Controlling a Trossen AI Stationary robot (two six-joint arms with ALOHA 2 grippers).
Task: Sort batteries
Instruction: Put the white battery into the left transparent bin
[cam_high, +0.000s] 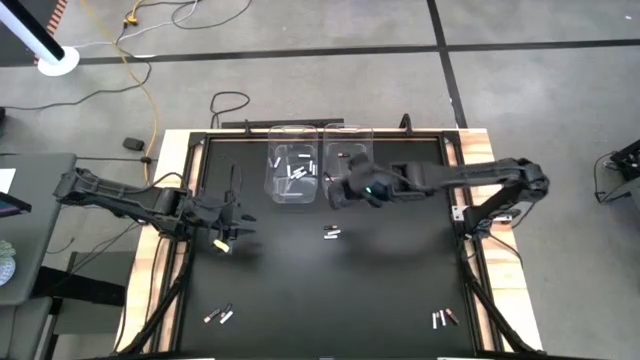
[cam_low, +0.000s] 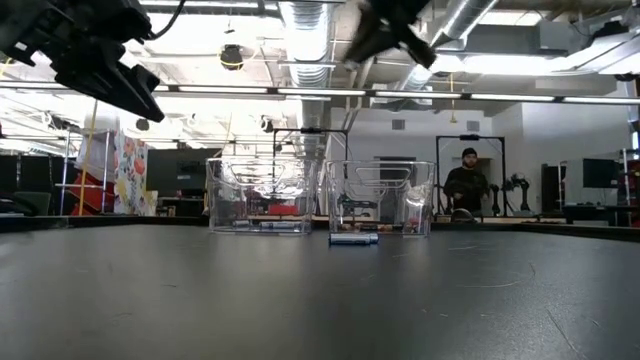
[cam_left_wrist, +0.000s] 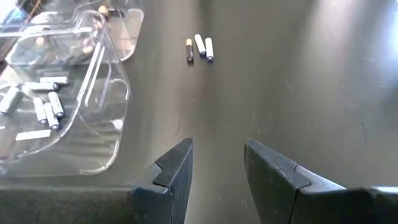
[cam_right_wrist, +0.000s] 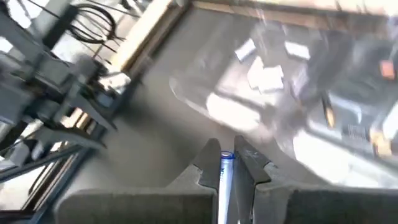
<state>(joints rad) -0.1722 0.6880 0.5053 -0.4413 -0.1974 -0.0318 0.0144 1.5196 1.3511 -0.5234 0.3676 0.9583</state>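
Observation:
Two clear bins stand at the table's far middle. The left bin (cam_high: 291, 175) holds several white batteries (cam_left_wrist: 46, 109); the right bin (cam_high: 347, 160) holds darker ones. My right gripper (cam_high: 335, 194) hangs above the table just near of the bins, shut on a white battery with a blue end (cam_right_wrist: 226, 163). My left gripper (cam_high: 230, 236) hovers over the table's left part, open, with nothing between its fingers (cam_left_wrist: 177, 165). Three loose batteries (cam_high: 332, 233) lie side by side mid-table. My right gripper pinches the white battery between its two fingers (cam_right_wrist: 208, 160). The battery lies along the fingers, and its blue-ringed end (cam_right_wrist: 226, 157) shows at their free ends. The fingers slant down from the table's right side. The battery is lifted clear of the table.
More loose batteries lie near the front left (cam_high: 218, 316) and front right (cam_high: 444, 318) corners. A raised frame (cam_high: 196, 150) runs round the black table top. A person (cam_low: 467, 185) stands in the room far behind the bins. Open table lies between the arms.

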